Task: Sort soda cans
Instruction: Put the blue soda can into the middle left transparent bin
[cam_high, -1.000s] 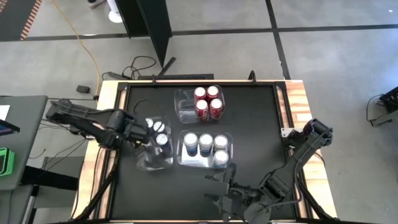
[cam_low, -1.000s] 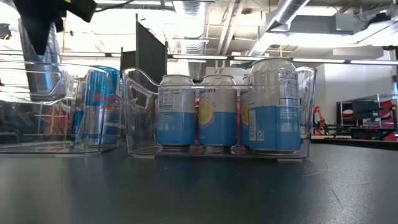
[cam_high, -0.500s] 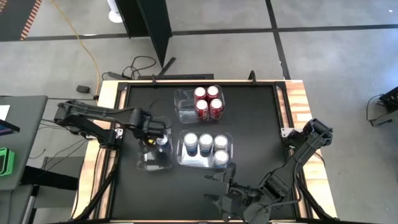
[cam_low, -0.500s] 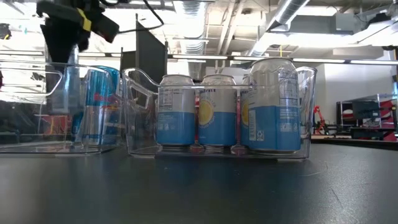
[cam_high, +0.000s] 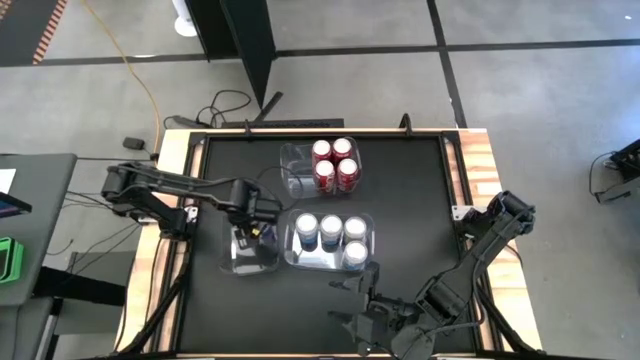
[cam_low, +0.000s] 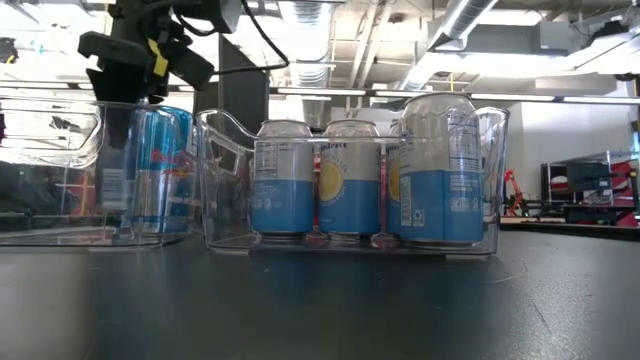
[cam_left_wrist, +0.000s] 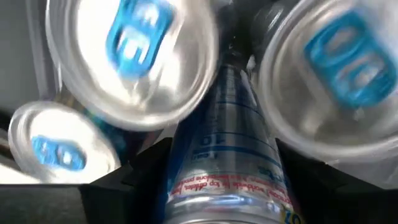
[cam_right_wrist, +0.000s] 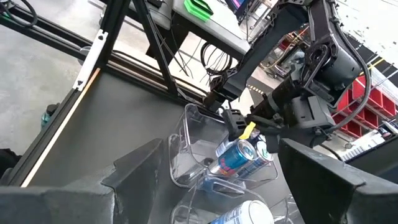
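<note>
Left wrist view is showing the left gripper (cam_left_wrist: 221, 180) clamping 1 rigid, probably slippery can (cam_left_wrist: 227, 149) by its sides.

A slim silver-and-blue soda can (cam_left_wrist: 227, 155) sits clamped between two dark fingers (cam_left_wrist: 134, 171). Three silver can tops with blue tabs surround it: two (cam_left_wrist: 134, 59) (cam_left_wrist: 333, 74) flanking, one (cam_left_wrist: 59, 149) beside.

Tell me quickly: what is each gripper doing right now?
Left gripper: shut on a blue soda can, over the left bin.
Right gripper: open, holding nothing, at the table's near edge.
</note>
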